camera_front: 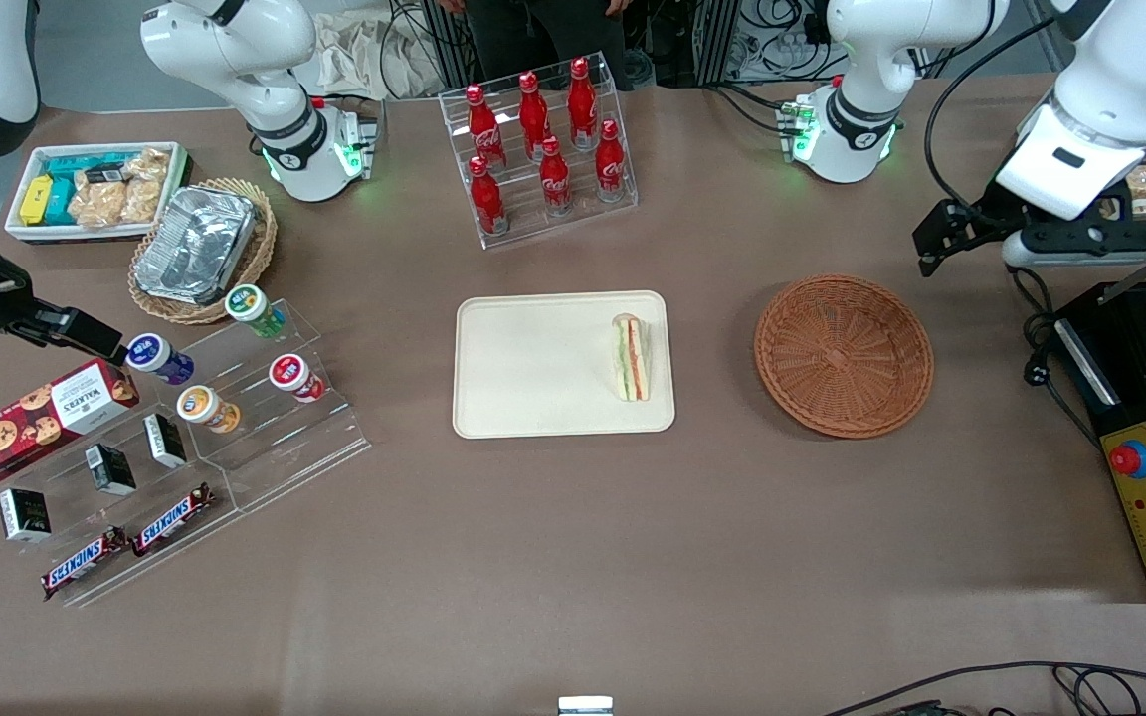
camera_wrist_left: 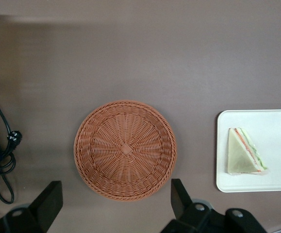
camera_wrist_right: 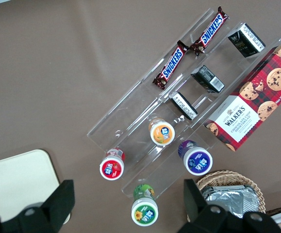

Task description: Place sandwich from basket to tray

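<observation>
A: What stands around the flat cream-beige rectangular tray (camera_front: 563,364) on the brown worktop (camera_front: 573,557)?

B: Farther from the front camera than the tray is a clear acrylic rack of 6 red cola bottles (camera_front: 539,149). Toward the parked arm's end sit a stepped clear display stand (camera_front: 195,438) with 4 small lidded cups, 3 dark packets and 2 Snickers bars, a red Walkers cookie box (camera_front: 36,418), a tan wicker basket with a crinkled foil container (camera_front: 200,249), and a white box of snack packets (camera_front: 95,191).

A: And the sandwich?

B: The small triangular white-bread sandwich (camera_front: 631,356) with green, red and orange layers lies on the tray, near the tray edge that faces the round reddish-brown woven wicker basket (camera_front: 843,354). That basket holds nothing and sits apart from the tray, toward the working arm's end.

A: Anything between tray and basket?

B: Only bare worktop. A black control box with a red button (camera_front: 1145,487) lies farther toward the working arm's end than the basket.

A: The claw?

B: The claw (camera_wrist_left: 116,204) hangs above the basket, its 2 fingers (camera_wrist_left: 50,201) spread wide apart, holding nothing and touching nothing.
</observation>
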Controlling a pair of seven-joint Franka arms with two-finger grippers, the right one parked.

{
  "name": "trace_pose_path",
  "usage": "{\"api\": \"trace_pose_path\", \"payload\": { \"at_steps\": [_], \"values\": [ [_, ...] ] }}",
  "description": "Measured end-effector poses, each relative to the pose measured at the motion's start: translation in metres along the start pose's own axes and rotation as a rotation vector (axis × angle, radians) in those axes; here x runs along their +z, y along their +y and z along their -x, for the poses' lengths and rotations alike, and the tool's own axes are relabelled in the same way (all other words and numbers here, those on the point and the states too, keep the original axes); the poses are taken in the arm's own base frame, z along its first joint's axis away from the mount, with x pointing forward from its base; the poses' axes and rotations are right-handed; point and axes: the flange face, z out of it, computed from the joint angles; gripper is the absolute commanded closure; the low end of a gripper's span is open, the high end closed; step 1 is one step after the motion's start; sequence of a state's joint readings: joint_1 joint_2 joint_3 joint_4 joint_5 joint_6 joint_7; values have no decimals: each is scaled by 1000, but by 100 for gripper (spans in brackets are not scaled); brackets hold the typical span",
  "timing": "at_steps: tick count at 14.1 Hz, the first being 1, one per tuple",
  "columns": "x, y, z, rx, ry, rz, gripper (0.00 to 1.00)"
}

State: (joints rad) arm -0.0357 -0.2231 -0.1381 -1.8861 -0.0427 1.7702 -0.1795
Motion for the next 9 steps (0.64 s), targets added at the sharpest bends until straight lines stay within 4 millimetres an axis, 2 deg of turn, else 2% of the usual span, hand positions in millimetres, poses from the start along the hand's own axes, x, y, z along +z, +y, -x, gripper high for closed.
{"api": "trace_pose_path", "payload": {
  "at_steps": [2,7,9],
  "values": [
    [4,1,-5,3,-9,2,1],
    [13,5,-41,5,-16,17,1],
    [14,6,-46,6,-16,19,1]
  ]
}}
